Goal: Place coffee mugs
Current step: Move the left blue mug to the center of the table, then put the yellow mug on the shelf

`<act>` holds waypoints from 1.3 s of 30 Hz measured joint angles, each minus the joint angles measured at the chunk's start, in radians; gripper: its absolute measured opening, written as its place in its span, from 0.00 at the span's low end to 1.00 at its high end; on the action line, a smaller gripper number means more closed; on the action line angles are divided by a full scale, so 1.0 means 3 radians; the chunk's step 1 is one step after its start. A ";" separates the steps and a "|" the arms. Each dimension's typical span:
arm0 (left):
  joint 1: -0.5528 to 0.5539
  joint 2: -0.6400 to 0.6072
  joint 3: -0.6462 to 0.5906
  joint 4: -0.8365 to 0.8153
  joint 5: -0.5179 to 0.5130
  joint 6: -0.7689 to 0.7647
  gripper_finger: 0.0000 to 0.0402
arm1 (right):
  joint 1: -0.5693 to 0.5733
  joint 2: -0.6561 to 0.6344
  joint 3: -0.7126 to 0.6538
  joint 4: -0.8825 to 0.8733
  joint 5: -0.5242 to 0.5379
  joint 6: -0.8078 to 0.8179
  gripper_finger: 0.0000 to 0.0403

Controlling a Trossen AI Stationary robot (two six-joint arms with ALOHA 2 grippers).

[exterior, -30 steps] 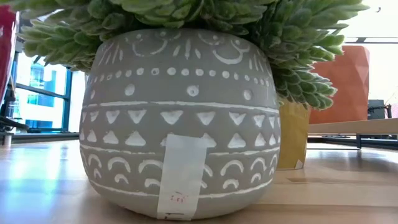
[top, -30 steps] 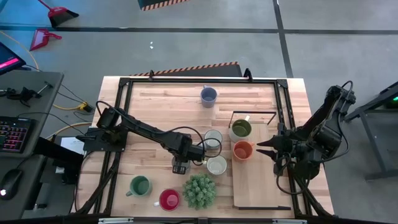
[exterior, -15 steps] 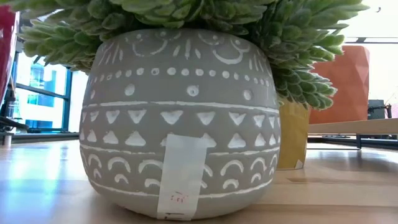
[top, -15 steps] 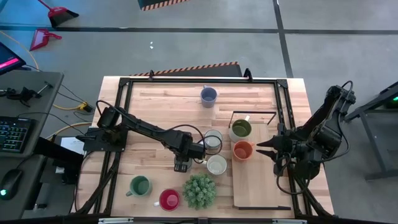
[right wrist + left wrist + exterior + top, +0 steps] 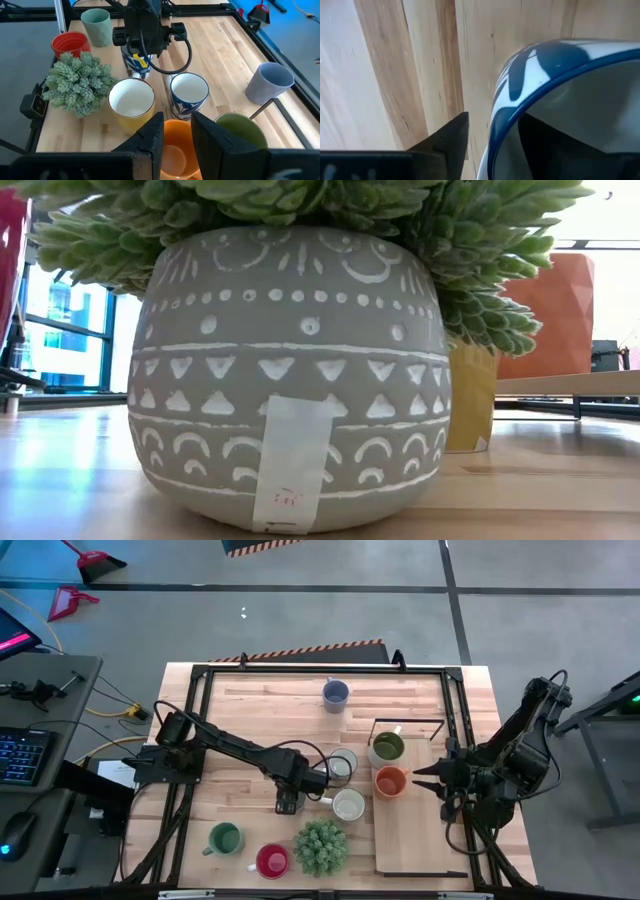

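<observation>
**Left fingers spread at blue-patterned mug**

From above, left gripper [image 5: 322,783] beside white ceramic mug with blue pattern [image 5: 342,764], mid-table. Only in wrist close-up: dark finger [image 5: 451,140] inside rim, other outside. Right gripper [image 5: 175,131], part-open, empty, over round orange mug [image 5: 175,150].

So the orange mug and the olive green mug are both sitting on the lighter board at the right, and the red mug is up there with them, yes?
Not quite. The orange mug and olive green mug sit on the lighter board, but the red mug stands on the table beside the spiky plant, as the high view shows.
</observation>
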 joint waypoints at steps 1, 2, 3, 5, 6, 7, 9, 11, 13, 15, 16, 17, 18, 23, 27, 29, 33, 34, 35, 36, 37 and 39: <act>0.0000 -0.0002 0.0003 0.0000 -0.0002 -0.0027 0.43 | 0.0000 0.0000 0.0000 0.0000 0.0000 -0.0036 0.20; 0.0000 -0.0002 0.0004 -0.0004 -0.0002 -0.0065 0.44 | 0.0000 0.0000 0.0000 0.0000 0.0000 -0.0065 0.20; 0.0000 -0.0007 0.0004 -0.0018 -0.0001 -0.0100 0.46 | 0.0000 0.0000 0.0000 0.0000 -0.0004 -0.0065 0.20; 0.0000 -0.0047 0.0003 -0.0042 -0.0001 -0.0167 0.48 | 0.0000 0.0000 0.0000 0.0000 0.0006 -0.0046 0.20; 0.0000 -0.0073 0.0004 -0.0039 -0.0001 -0.0172 0.49 | 0.0000 0.0000 0.0000 0.0000 0.0029 -0.0014 0.20; 0.0000 -0.0103 0.0009 -0.0052 -0.0001 -0.0174 0.49 | -0.0001 0.0000 0.0000 0.0000 0.0053 0.0002 0.20; 0.0000 -0.0170 0.0043 -0.0088 -0.0001 -0.0174 0.50 | -0.0008 0.0000 0.0000 -0.0001 0.0083 0.0002 0.20; 0.0000 -0.0261 0.0097 -0.0073 -0.0001 -0.0223 0.51 | -0.0053 0.0000 0.0000 -0.0003 0.0072 0.0000 0.20; 0.0000 -0.0361 0.0147 -0.0114 -0.0001 -0.0264 0.51 | -0.0132 -0.0001 0.0000 -0.0004 -0.0014 0.0013 0.20; -0.0003 -0.0456 0.0172 -0.0126 0.0000 -0.0323 0.51 | -0.0237 0.0005 0.0000 -0.0004 -0.0149 0.0009 0.20; -0.0006 -0.0504 0.0177 -0.0161 0.0000 -0.0347 0.51 | -0.0299 0.0016 0.0000 -0.0004 -0.0222 -0.0003 0.21; -0.0009 -0.0558 0.0177 -0.0196 -0.0001 -0.0370 0.51 | -0.0367 0.0034 0.0000 -0.0001 -0.0294 -0.0026 0.21; -0.0010 -0.0614 0.0177 -0.0216 -0.0005 -0.0402 0.50 | -0.0433 0.0064 0.0000 0.0001 -0.0373 -0.0070 0.22; -0.0011 -0.0794 0.0177 -0.0235 -0.0043 -0.0563 0.51 | -0.0756 0.0222 0.0000 0.0363 -0.0769 -0.0575 0.25; -0.0013 -0.0885 0.0177 -0.0346 -0.0065 -0.0537 0.51 | -0.1020 0.0384 0.0000 0.0929 -0.1181 -0.1134 0.25; -0.0013 -0.0929 0.0177 -0.0477 -0.0096 -0.0472 0.50 | -0.1168 0.0479 0.0000 0.1127 -0.1420 -0.1279 0.25; -0.0014 -0.1095 0.0176 -0.0792 -0.0236 -0.0425 0.50 | -0.1397 0.0718 0.0088 0.1282 -0.1816 -0.1432 0.25; -0.0014 -0.1156 0.0176 -0.0842 -0.0259 -0.0401 0.50 | -0.1441 0.0798 0.0169 0.1267 -0.1895 -0.1483 0.25; -0.0014 -0.1223 0.0176 -0.0868 -0.0303 -0.0374 0.50 | -0.1475 0.0879 0.0260 0.1258 -0.1961 -0.1558 0.25; -0.0014 -0.1295 0.0176 -0.0868 -0.0355 -0.0347 0.50 | -0.1498 0.0968 0.0364 0.1235 -0.2014 -0.1643 0.25; -0.0014 -0.1382 0.0176 -0.0864 -0.0392 -0.0328 0.50 | -0.1514 0.1065 0.0478 0.1192 -0.2050 -0.1737 0.25; -0.0013 -0.1561 0.0175 -0.0848 -0.0511 -0.0317 0.50 | -0.1534 0.1274 0.0725 0.1063 -0.2102 -0.1934 0.25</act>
